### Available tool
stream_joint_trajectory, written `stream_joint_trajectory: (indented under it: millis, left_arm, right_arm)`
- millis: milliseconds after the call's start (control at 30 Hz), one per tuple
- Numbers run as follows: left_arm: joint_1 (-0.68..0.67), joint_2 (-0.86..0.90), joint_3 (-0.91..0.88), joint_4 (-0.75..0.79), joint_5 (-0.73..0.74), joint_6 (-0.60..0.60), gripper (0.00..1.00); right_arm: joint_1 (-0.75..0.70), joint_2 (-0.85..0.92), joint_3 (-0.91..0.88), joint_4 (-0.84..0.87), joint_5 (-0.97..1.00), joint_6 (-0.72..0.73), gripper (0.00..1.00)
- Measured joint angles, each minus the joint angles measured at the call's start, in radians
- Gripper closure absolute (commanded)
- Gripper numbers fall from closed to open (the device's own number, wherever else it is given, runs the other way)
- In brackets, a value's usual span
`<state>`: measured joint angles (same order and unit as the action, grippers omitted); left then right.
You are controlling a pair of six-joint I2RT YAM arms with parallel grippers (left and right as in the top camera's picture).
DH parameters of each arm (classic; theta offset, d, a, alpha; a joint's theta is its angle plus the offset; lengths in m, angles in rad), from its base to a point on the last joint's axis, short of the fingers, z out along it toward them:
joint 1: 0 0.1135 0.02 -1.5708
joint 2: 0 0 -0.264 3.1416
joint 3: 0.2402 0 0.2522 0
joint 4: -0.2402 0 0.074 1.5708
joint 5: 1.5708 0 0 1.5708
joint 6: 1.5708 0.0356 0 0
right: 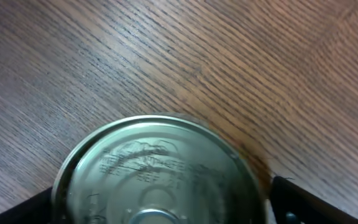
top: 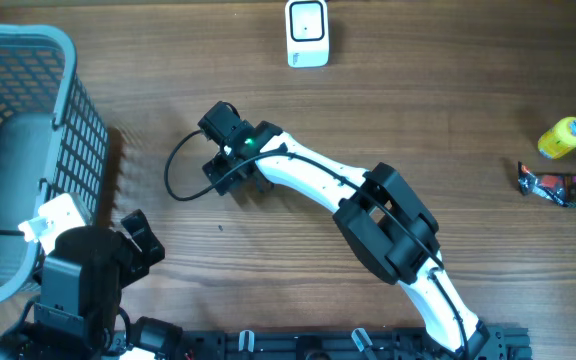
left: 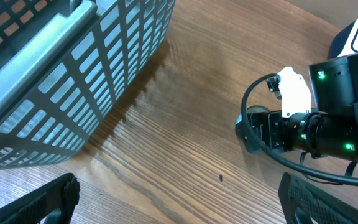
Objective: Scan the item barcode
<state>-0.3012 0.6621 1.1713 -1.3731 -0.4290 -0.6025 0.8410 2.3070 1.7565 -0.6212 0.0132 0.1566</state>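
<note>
- Presently, item: tin (right: 160, 168), upright on the counter (right: 260, 56), lid up, directly beneath the right tool (top: 233, 172) and between its two fingers. No barcode shows on the lid. It is presumably on the side wall, which is out of sight.
- Right tool: spread wide, one finger (right: 303, 202) on either side of the tin. Whether the pads touch its wall cannot be told. It is likely set this way to take the tin by its sides, which would keep the lid and base clear.
- Scanner (top: 307, 33): a white unit ahead of the right tool and well apart from it. The tin would have to be carried there, its label turned toward the unit.
- Left tool (left: 185, 208): spread wide and empty, over bare counter and well apart from the tin. It is judged to be parked clear of the working arm.
- Basket (top: 28, 60): grey mesh, just beside the left tool. It is probably the place for items once they are scanned.
- Yellow bottle (top: 563, 137) and dark packet (top: 550, 185): near each other and far to the right of the right tool, on the side away from the basket. They are judged to be waiting their turn.
- Stage, as judged: the grasp is being set up. Lifting and scanning are not yet done.
</note>
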Motion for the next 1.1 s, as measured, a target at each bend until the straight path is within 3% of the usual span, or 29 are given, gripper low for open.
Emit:
stream_joint_trajectory:
  millis: [200,533,700,900,967,1033,1100]
  left_arm:
    - [0.0,0.0,0.0,-0.001,0.0,0.0,0.0]
    - [0.0,0.0,0.0,-0.011,0.0,0.0,0.0]
    - [0.0,0.0,0.0,-0.011,0.0,0.0,0.0]
    - [0.0,0.0,0.0,-0.011,0.0,0.0,0.0]
    - [0.0,0.0,0.0,-0.011,0.0,0.0,0.0]
    - [0.0,0.0,0.0,-0.011,0.0,0.0,0.0]
    - [0.0,0.0,0.0,-0.011,0.0,0.0,0.0]
  right_arm:
    - [0.0,0.001,0.001,-0.01,0.013,-0.148,0.42]
    - [0.0,0.001,0.022,-0.091,0.014,-0.28,0.51]
    - [-0.003,-0.004,0.044,-0.239,0.014,-0.409,0.38]
    - [-0.059,-0.011,0.05,-0.481,0.015,-0.508,0.37]
    - [-0.094,-0.011,0.048,-0.541,0.028,-0.522,0.33]
    - [-0.148,-0.011,0.047,-0.569,0.039,-0.526,0.24]
    - [-0.208,-0.011,0.045,-0.566,0.04,-0.521,0.08]
